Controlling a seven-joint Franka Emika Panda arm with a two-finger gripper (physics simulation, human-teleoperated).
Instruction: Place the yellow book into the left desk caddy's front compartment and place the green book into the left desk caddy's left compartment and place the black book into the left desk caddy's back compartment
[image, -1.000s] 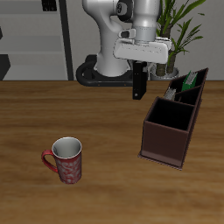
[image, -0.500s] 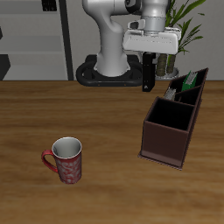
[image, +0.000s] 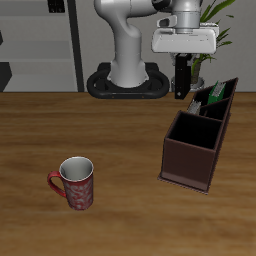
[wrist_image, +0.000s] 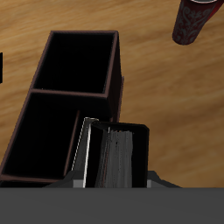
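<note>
Hand (image: 182, 78) with black book (image: 182, 84), now nearer left desk caddy (image: 190, 158)

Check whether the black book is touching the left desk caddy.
Apart. The exterior view shows the black book hanging in the gripper, with bare background between it and the left desk caddy.

Exterior view looks down from the front; wrist view hangs seemingly straight above the shared left desk caddy (image: 197, 148) (wrist_image: 74, 105)
</note>
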